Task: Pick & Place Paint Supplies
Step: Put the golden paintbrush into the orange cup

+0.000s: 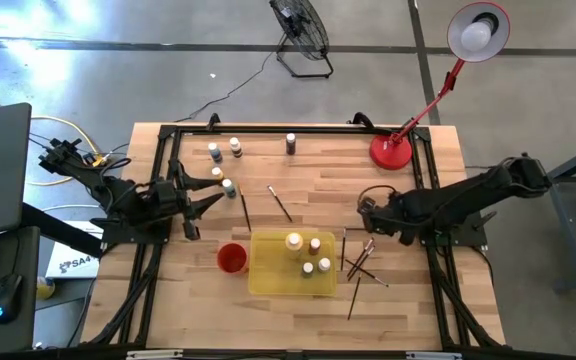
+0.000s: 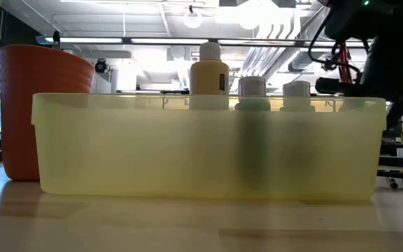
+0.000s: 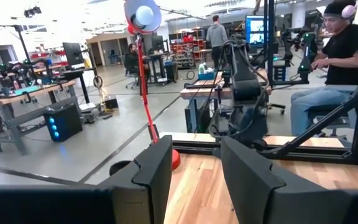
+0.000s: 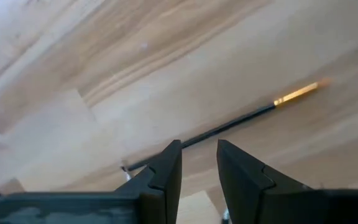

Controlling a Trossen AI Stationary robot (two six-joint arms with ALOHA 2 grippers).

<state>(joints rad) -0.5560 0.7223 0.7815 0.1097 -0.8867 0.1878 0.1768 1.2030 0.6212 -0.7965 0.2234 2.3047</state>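
We find the yellow tray (image 1: 268, 278) at lower centre of the high view, four paint bottles (image 1: 294, 242) standing in it, the red cup (image 1: 231, 258) just left of it. Loose paintbrushes (image 1: 360, 268) lie right of the tray. The right tool (image 4: 199, 163) hangs over one brush, fingers slightly apart, grasping nothing. At left centre, the left tool (image 1: 220, 190) stands released, empty, high above the desk. More bottles (image 1: 236, 147) stand toward the desk's (image 1: 308, 170) upper edge.
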